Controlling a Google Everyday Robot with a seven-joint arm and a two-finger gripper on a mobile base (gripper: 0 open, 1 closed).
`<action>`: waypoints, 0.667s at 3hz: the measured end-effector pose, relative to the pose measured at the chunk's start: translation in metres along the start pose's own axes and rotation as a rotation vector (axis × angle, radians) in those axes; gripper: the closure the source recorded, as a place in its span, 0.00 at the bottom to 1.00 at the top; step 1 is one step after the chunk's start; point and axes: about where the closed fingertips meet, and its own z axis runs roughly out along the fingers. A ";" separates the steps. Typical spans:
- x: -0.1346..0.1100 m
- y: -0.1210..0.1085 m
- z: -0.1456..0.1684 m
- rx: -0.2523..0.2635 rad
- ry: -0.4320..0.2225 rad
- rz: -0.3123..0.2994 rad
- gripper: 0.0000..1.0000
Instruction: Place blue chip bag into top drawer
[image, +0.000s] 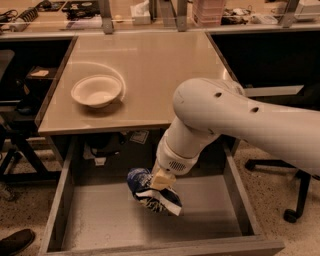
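The blue chip bag (150, 192) is dark blue with white patches and hangs, crumpled, just above the grey floor of the open top drawer (100, 220), near its middle. My gripper (161, 181) comes down from the big white arm (240, 120) and is shut on the upper right part of the bag. Its tan fingertips (162, 179) press into the bag. The drawer is pulled out from under the table toward the camera.
A cream round bowl (96, 91) stands on the beige table top (160, 65) at the left. An office chair base (292, 200) is at the right. A shoe (15, 242) is at the bottom left. Clutter lines the far bench (150, 12).
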 end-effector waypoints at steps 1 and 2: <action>-0.001 0.002 0.015 -0.022 -0.013 0.011 1.00; -0.001 0.002 0.015 -0.022 -0.013 0.011 0.81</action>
